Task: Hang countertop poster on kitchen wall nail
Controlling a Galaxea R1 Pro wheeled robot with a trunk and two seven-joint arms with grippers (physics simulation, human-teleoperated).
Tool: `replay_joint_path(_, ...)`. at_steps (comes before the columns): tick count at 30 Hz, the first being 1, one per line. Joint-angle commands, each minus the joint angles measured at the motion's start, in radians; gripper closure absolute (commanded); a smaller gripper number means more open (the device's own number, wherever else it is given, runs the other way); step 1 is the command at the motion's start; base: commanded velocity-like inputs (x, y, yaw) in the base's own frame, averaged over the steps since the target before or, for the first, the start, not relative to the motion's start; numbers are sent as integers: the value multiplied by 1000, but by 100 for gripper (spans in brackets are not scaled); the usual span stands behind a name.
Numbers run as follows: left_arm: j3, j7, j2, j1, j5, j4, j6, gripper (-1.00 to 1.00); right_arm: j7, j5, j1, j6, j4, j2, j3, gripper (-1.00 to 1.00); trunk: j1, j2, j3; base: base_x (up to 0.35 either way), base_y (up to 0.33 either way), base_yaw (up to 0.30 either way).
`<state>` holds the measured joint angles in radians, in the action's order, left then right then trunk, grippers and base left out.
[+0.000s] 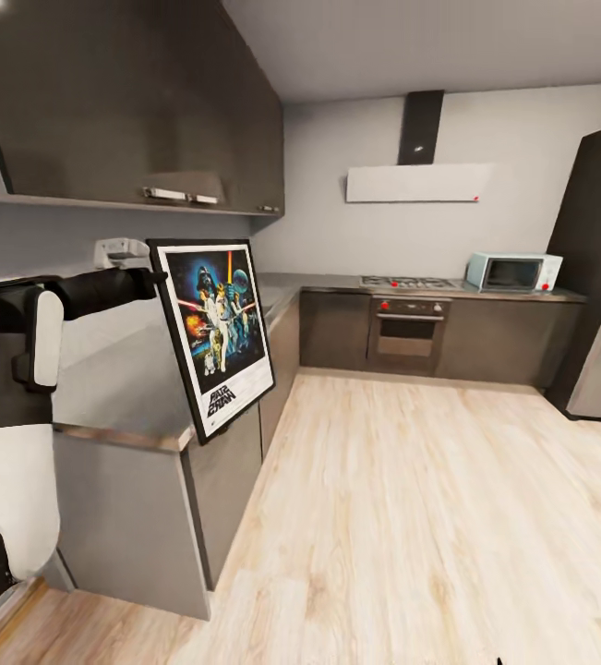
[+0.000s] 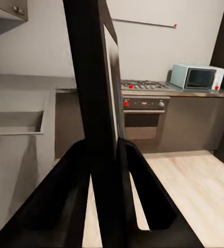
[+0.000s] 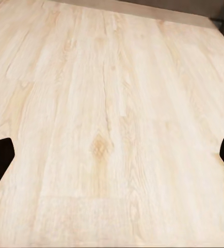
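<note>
Above the kitchen countertop (image 1: 125,388), left pincer (image 2: 106,155) clamps the poster's (image 1: 215,332) edge.

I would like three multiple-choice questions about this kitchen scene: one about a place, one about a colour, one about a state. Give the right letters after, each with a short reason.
1. Where does the microwave stand?
A. on the countertop right of the hob
B. on the floor
C. inside the oven

2. What colour is the microwave's body?
A. red
B. pale blue-green
C. black

3. What is the left gripper doing?
A. hanging open
B. resting on the floor
C. gripping the poster

Answers: 1 A, it sits on the kitchen countertop beside the hob. 2 B, its casing is pale blue-green. 3 C, both fingers press the frame's edge.
</note>
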<state>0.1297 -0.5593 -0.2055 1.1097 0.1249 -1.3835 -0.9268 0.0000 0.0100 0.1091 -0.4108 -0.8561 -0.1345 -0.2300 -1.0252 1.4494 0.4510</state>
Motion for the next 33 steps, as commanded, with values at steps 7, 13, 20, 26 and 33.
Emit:
replay_joint_path(7, 1, 3, 1, 1, 7, -1, -7, 100, 0, 1, 0, -2, -1, 0, 0, -100, 0, 1, -4, -151, -273, -295)
replay_joint_path(13, -23, 5, 5, 1, 7, -2, -7, 100, 0, 1, -1, -2, -1, 0, 0, -100, 0, 1, -8, -151, -273, -295)
replay_joint_path(20, -46, 17, 110, 1, 2, 2, -4, 100, 0, 1, -1, -2, -1, 1, 1, -100, 0, 1, -12, -151, -273, -295)
replay_joint_path(26, -45, 57, 188, 1, -13, 5, -3, 100, 0, 1, -1, -2, -1, 1, 1, -100, 0, 1, -15, -68, -127, -192)
replay_joint_path(33, -64, 295, 339, 1, -31, 14, 2, 100, 0, 1, 0, -2, 0, 1, 1, -100, 0, 1, -15, -8, -15, -24)
